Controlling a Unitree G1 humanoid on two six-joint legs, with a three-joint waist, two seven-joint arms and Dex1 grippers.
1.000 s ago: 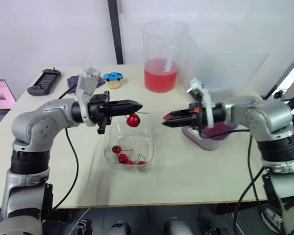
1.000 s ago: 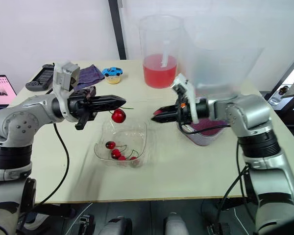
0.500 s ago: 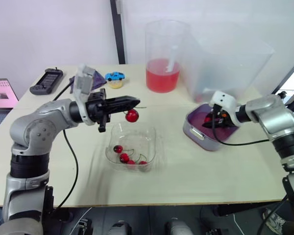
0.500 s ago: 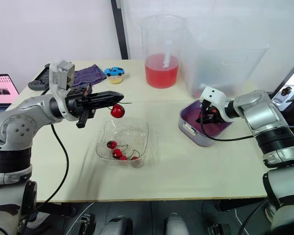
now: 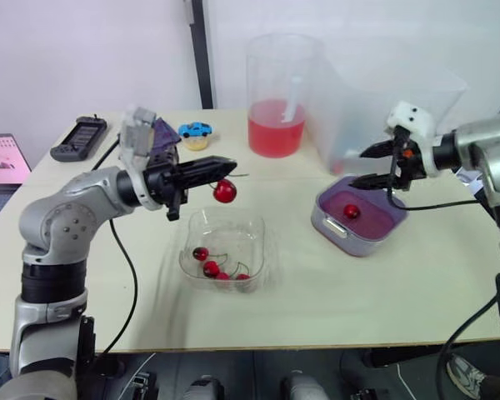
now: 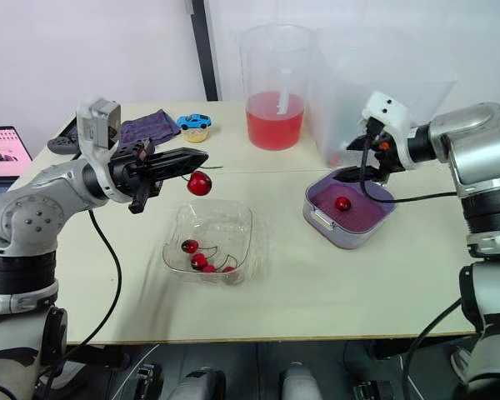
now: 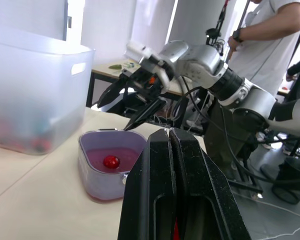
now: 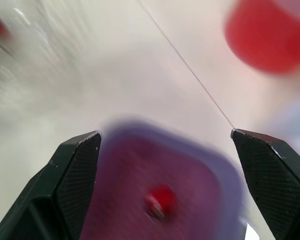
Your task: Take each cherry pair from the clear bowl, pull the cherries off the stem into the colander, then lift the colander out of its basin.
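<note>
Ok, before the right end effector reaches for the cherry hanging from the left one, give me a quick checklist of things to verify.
1. The left end effector is shut, with the hanging cherry held below its tips: ok.
2. The right end effector is open, above the colander: ok.
3. One loose cherry lies inside the colander: ok.
4. The hanging cherry is above the clear bowl, not touching it: ok.
5. How secure the left grip is: cannot tell.
</note>
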